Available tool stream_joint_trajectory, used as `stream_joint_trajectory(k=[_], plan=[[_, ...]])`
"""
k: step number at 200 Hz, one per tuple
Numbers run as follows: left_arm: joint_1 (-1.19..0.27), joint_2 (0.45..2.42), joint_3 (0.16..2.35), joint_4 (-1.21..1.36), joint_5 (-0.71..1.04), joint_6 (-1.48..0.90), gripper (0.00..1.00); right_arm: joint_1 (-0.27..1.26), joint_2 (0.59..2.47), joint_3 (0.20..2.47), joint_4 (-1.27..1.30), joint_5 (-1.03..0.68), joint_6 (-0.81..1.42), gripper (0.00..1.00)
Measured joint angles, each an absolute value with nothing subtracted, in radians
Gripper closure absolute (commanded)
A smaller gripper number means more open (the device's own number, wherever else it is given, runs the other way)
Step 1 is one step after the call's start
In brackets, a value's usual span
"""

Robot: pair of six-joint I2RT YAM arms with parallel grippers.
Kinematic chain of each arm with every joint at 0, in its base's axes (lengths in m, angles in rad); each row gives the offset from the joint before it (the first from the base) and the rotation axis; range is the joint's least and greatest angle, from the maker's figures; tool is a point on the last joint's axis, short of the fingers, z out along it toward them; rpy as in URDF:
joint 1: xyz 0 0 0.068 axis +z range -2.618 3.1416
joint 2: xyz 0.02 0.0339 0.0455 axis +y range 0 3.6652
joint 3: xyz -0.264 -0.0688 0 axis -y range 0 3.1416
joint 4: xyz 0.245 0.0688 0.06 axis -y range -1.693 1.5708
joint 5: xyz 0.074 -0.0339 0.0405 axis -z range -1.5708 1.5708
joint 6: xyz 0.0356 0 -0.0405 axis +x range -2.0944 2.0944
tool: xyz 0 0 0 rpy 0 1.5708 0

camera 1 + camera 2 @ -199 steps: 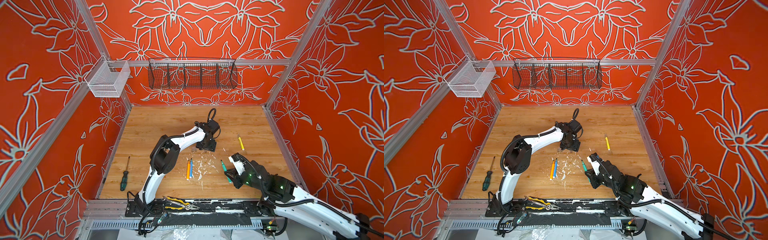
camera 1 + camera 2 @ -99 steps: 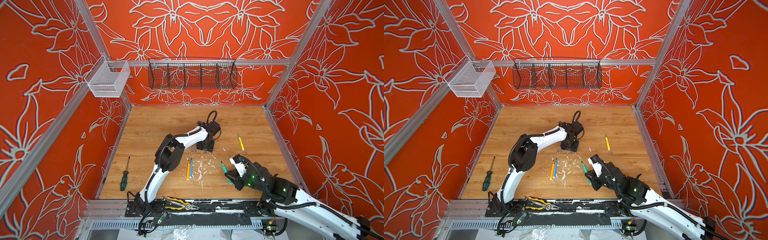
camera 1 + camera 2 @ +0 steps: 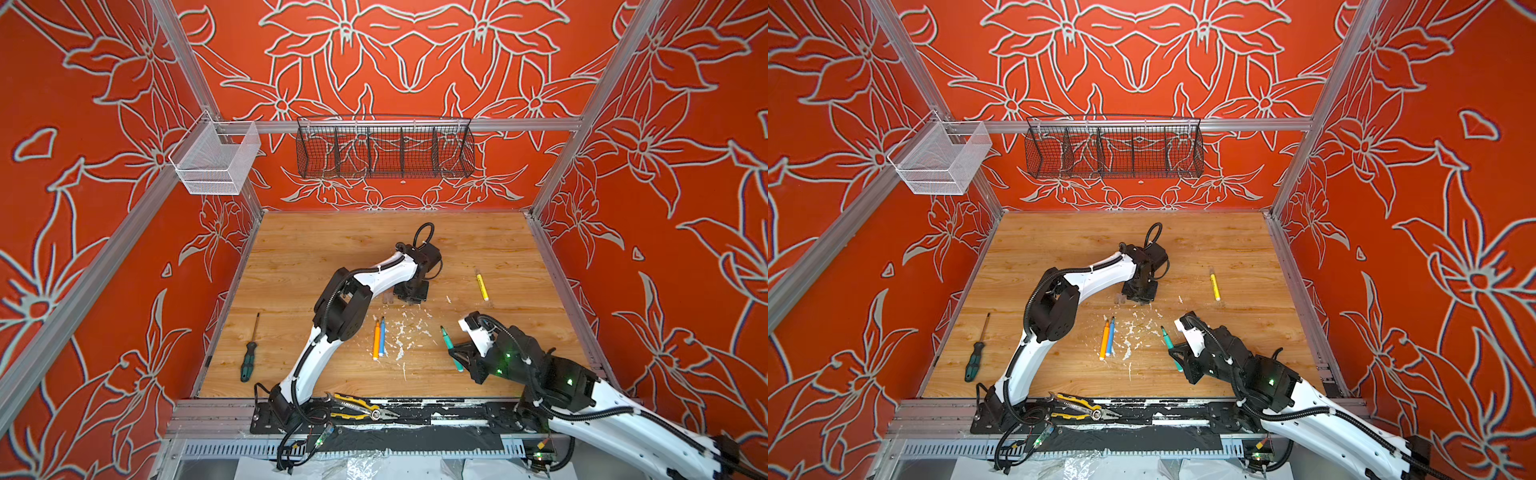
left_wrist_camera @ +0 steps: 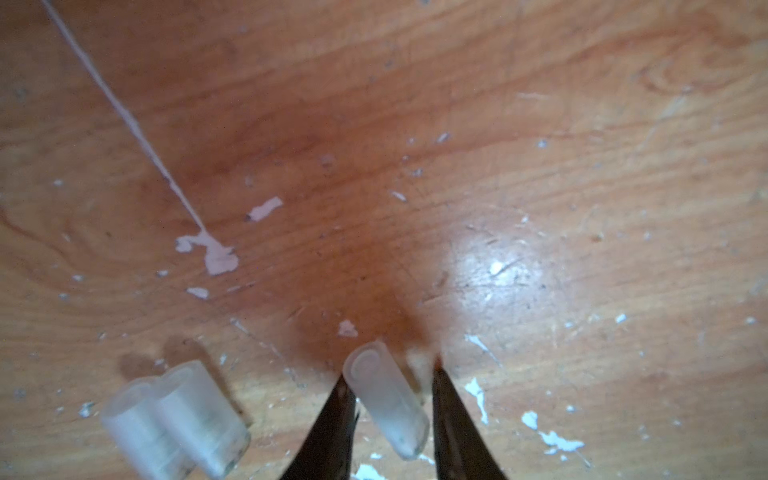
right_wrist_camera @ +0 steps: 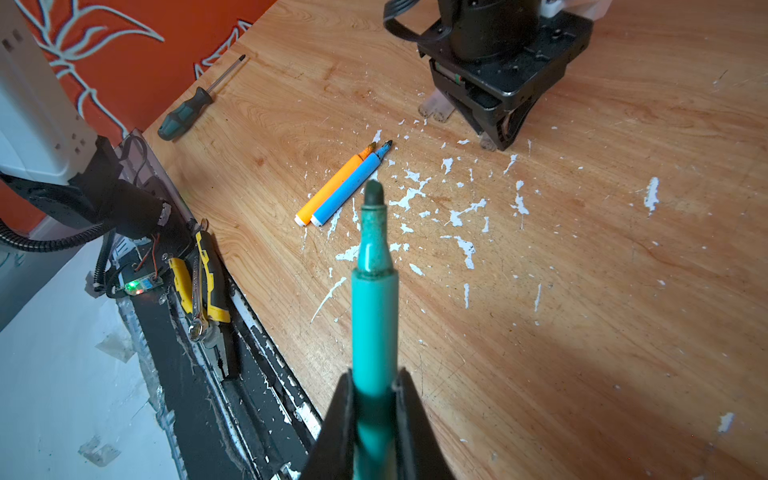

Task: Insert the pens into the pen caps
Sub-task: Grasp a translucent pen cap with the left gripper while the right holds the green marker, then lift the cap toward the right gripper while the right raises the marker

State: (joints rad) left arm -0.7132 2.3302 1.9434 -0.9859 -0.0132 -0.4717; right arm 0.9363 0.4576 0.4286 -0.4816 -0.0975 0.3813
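In the left wrist view a clear pen cap (image 4: 384, 409) lies tilted on the wood between my left gripper's (image 4: 389, 372) dark fingers. One finger touches it; a thin gap shows at the other. Two more pen caps (image 4: 174, 419) lie side by side close by. Both top views show this gripper (image 3: 409, 297) (image 3: 1139, 296) pointing down at mid-table. My right gripper (image 5: 374, 380) (image 3: 457, 353) is shut on the green pen (image 5: 374, 316) (image 3: 448, 338), held above the table with its tip forward. The orange pen (image 3: 376, 343) and blue pen (image 3: 382, 336) lie together. The yellow pen (image 3: 481, 286) lies alone, far right.
White flecks (image 3: 405, 332) litter the wood between the pens. A green-handled screwdriver (image 3: 249, 357) lies at the left edge. Yellow-and-black pliers (image 3: 357, 409) rest on the front rail. A black wire basket (image 3: 384, 151) and a white mesh basket (image 3: 216, 160) hang on the walls.
My left gripper's fingers have narrowed around the pen cap and its elbow has shifted. The right arm has drifted a little with the green pen held.
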Motion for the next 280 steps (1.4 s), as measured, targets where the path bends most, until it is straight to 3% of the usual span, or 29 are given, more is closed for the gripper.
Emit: stream_joint_trajectory(k=[27,117,162,215,280], plan=[[-0.708,2.33,1.942,-0.982,0.002,-0.472,0.83,0.936,0.457,0.429,-0.482,-0.095,0.381,1.0],[-0.653,2.241,1.808,-0.885,0.086,-0.443,0.9,0.936,0.475,0.429,-0.482,-0.086,0.383,1.0],[-0.606,1.968,1.566,-0.669,0.209,-0.411,0.9,0.936,0.509,0.419,-0.447,-0.03,0.442,1.0],[-0.517,1.618,1.286,-0.353,0.416,-0.41,0.89,0.936,0.588,0.338,-0.214,-0.03,0.546,1.0],[-0.43,1.428,0.967,-0.064,0.706,-0.404,0.88,0.936,0.81,0.403,0.031,-0.159,0.534,1.0]])
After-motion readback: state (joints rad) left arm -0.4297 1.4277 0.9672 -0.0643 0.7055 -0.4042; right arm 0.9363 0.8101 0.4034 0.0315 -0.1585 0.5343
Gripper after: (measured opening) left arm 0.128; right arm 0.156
